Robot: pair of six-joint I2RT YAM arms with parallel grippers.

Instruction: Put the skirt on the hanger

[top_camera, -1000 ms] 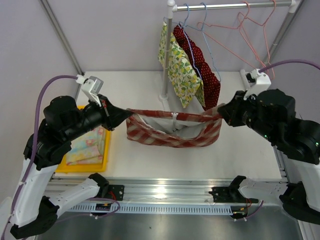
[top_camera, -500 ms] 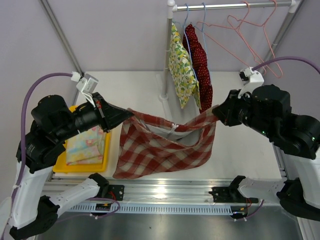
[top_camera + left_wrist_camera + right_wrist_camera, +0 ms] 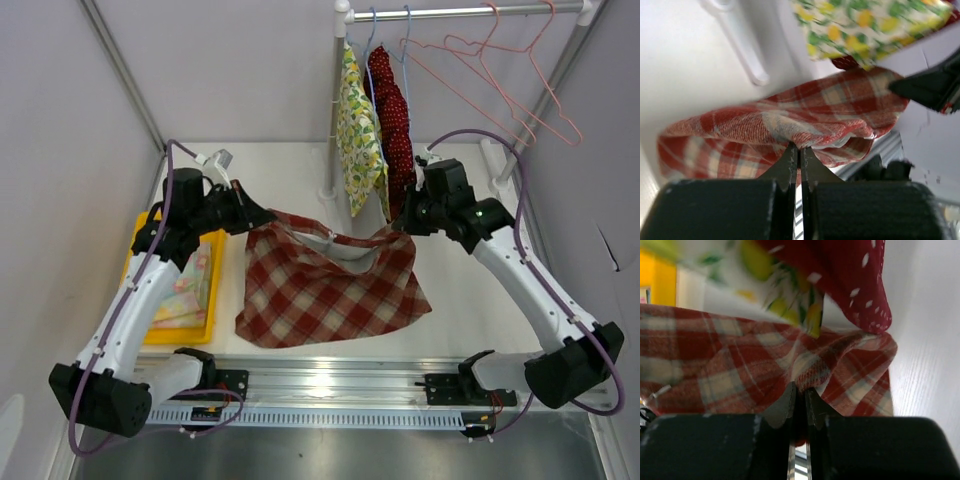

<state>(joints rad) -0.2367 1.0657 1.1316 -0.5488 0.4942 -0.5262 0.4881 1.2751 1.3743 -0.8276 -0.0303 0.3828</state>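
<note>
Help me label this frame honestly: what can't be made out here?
- Top view: the folded pastel cloth in the yellow plastic tray is partly covered by the left arm.
- Left wrist view: the lemon-print fabric is blurred and cut off by the top edge.
- Right wrist view: the red-and-white checked skirt runs off the left edge; the right hand hides its pinched edge.

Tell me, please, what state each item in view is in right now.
Red-and-white checked fabric skirt: held by both top corners, lower part lying flat, not hung.
Left gripper: shut on the skirt.
Right gripper: shut on the skirt.
Yellow lemon-print garment: hung.
Red white-dotted garment: hung.
Pink wire hangers: empty.
</note>
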